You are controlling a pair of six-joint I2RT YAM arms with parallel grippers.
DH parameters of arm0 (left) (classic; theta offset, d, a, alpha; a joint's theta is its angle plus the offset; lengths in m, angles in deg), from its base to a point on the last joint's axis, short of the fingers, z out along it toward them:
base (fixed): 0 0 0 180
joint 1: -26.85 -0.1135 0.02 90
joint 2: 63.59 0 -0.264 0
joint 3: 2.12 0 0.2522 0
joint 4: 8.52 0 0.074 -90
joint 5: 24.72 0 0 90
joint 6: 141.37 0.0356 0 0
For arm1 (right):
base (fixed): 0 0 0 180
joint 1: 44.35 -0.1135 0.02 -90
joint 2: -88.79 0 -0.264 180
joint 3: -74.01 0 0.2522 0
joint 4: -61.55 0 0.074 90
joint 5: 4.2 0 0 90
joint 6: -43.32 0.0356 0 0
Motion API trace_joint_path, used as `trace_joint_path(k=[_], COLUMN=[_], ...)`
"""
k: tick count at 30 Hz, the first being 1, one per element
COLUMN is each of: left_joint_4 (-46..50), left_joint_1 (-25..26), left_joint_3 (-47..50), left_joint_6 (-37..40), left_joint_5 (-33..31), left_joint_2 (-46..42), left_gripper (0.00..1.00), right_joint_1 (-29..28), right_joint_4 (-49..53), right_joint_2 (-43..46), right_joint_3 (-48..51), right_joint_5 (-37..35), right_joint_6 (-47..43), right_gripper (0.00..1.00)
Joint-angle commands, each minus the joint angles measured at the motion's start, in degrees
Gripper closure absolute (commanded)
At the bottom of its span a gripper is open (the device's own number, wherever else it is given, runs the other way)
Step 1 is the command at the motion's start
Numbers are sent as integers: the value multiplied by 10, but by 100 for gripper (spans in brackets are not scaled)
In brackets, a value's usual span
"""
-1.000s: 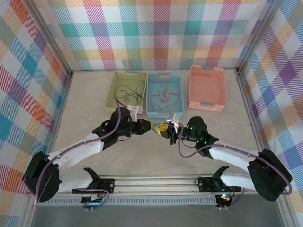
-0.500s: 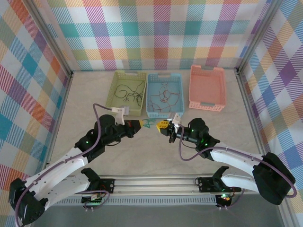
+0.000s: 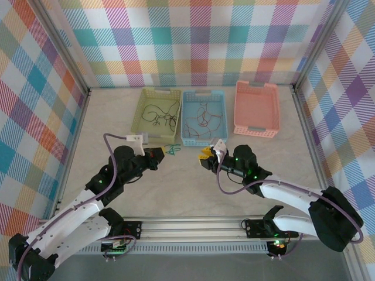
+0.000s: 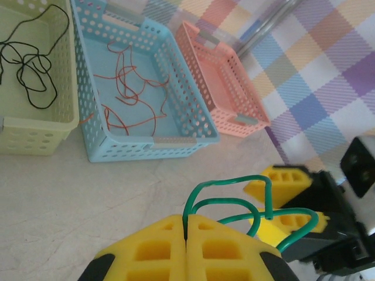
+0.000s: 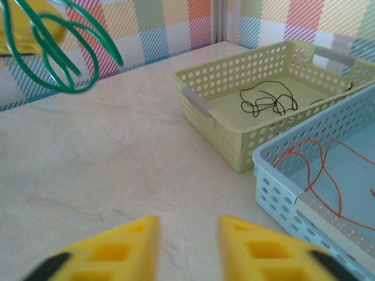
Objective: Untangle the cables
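Green cable (image 4: 234,180) is pinched in the closed left gripper (image 4: 186,227), the right gripper (image 5: 188,227) gapes empty, black cable (image 5: 266,99) and orange-red cables (image 3: 202,120) lie binned, and the pink basket (image 3: 256,132) awaits the green one.

A green cable (image 4: 231,180) is clamped by the left gripper's (image 4: 186,228) yellow pads (image 4: 152,250); beyond, orange-red cables (image 4: 117,76) (blue basket (image 4: 146,147)) are seen.

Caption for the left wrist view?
Left gripper, jaws shut on a looped green cable; beyond, orange-red cables in the blue basket, a black cable in the green basket.
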Motion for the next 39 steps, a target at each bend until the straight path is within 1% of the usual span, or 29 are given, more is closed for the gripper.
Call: trace_joint_path(k=[1, 3, 7, 10, 17, 22, 24, 32, 39], left_joint_4=[-34, -46, -69, -70, -70, -69, -66, -67, -59], left_joint_1=[-2, -2, 3, 10, 15, 17, 17, 22, 24], left_joint_3=[-4, -8, -23, -31, -33, -37, -40, -46, -53], left_joint_6=[53, 65, 74, 82, 89, 89, 88, 85, 85], left_joint_5=[44, 80, 153, 173, 187, 198, 203, 218, 218], left_joint_2=[3, 20, 69, 83, 76, 76, 79, 92, 112], left_gripper=[100, 100, 100, 100, 100, 100, 100, 100, 100], right_joint_1=[-1, -2, -2, -2, -2, -2, -2, -2, -1], right_joint_4=[-21, -6, 31, 58, 65, 64, 60, 49, 38], right_joint_2=[50, 66, 84, 89, 77, 71, 62, 33, 39], right_joint_3=[5, 1, -22, -39, -41, -40, -42, -52, -52], right_joint_5=[24, 33, 87, 141, 145, 107, 107, 128, 137], right_joint_6=[-5, -5, -14, -22, -24, -24, -43, -38, -36], right_gripper=[56, 52, 52, 53, 58, 63, 64, 65, 65])
